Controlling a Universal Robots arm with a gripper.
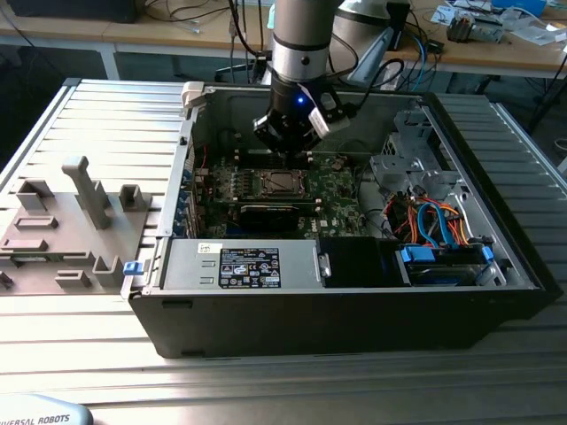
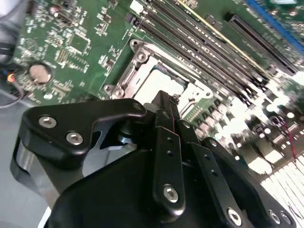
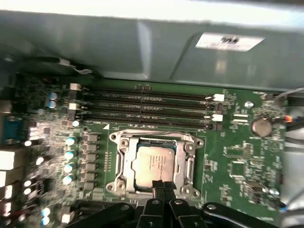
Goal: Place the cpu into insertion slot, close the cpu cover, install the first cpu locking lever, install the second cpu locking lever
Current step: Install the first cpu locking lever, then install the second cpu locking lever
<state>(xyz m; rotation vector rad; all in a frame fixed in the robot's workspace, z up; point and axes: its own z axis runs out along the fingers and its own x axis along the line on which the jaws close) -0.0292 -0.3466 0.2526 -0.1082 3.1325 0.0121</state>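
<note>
1. Closed, with nothing between its black fingers, my claw [image 3: 162,186] hangs at the socket's edge.
2. Below, the silver-grey square cpu [image 3: 153,164] already sits in the silver-rimmed insertion slot [image 3: 121,164].
3. Risk: dropping off-line could scrape it.

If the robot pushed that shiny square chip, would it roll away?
Probably not: the cpu is flat and lies inside the insertion slot, whose rim likely stops sliding. Its metal top looks stiff and maybe slippery.
</note>
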